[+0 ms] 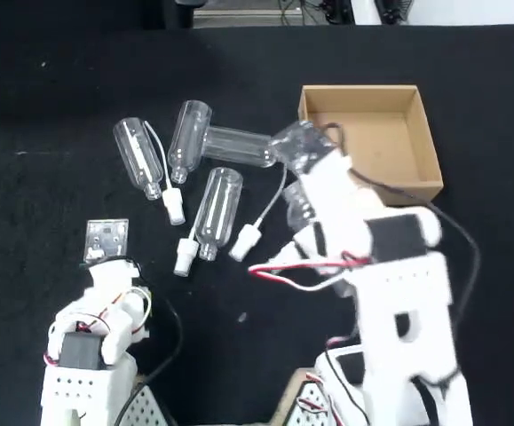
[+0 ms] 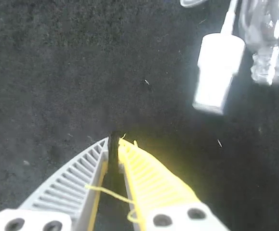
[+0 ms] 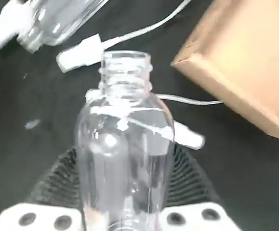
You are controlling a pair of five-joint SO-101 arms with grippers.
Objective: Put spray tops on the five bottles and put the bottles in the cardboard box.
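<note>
Right wrist view, right jaws clamped on uncapped bottle [image 3: 125,144], neck pointing away from wrist, left jaws closed

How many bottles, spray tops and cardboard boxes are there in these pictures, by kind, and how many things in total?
Bottles: 5, one held in the right gripper
Spray tops: 5 visible, all off the bottles
Cardboard box: 1
Total: 11

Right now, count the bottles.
5. Four lie on the table left of the box: a far-left bottle, an angled bottle, a crosswise bottle beside it, a nearer bottle. The right gripper holds the fifth bottle. The arm may hide more.
</note>
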